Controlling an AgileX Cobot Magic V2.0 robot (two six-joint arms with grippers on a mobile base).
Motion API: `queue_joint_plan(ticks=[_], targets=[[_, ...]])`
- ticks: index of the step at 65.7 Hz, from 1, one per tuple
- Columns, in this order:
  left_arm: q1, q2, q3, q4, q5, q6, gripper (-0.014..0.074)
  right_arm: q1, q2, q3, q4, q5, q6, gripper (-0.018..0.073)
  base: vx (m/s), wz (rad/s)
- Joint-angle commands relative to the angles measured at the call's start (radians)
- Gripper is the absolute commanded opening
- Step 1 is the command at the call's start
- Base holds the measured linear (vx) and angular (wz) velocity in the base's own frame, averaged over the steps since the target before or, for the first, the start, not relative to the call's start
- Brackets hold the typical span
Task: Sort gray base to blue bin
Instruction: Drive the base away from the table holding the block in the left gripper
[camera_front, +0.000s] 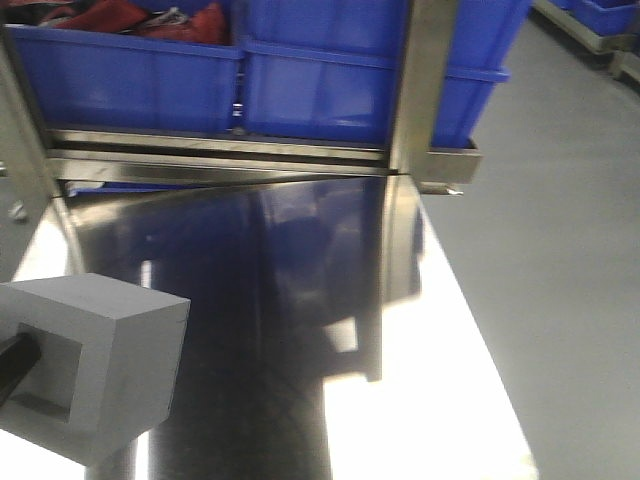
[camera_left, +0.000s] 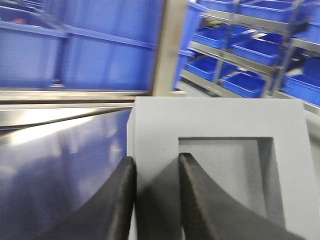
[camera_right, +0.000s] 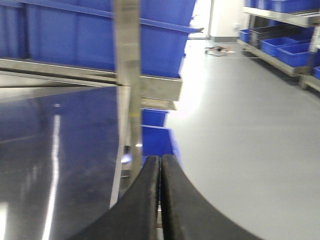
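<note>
The gray base (camera_front: 95, 365) hangs low at the left of the front view, over the steel table, its square recess facing left. My left gripper (camera_left: 156, 159) is shut on one wall of the gray base (camera_left: 220, 120), with one finger outside it and the other inside the recess. A dark finger (camera_front: 12, 368) shows in the recess in the front view. Blue bins stand on the rack behind the table: one (camera_front: 130, 75) holds red things, and the blue bin (camera_front: 330, 85) beside it shows only its wall. My right gripper (camera_right: 160, 157) is shut on nothing, near the table's right edge.
The glossy steel table (camera_front: 300, 300) runs to a steel shelf rail (camera_front: 220, 150) under the bins. An upright steel post (camera_front: 420, 80) stands in front of the right bin. Grey floor (camera_front: 560, 250) lies right of the table, with more racks of blue bins (camera_left: 250, 50) beyond.
</note>
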Motion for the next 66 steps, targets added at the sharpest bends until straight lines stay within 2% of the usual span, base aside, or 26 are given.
queue_joint_plan(ticks=[1, 66], targets=[[-0.002, 0.006, -0.034, -0.006, -0.112, -0.006, -0.0006, -0.005, -0.011, 0.014, -0.006, -0.074, -0.005, -0.0009, -0.03, -0.44], [-0.002, 0.006, -0.034, -0.006, -0.112, -0.006, -0.0006, -0.005, -0.011, 0.014, -0.006, -0.074, -0.005, -0.0009, -0.06, -0.63]])
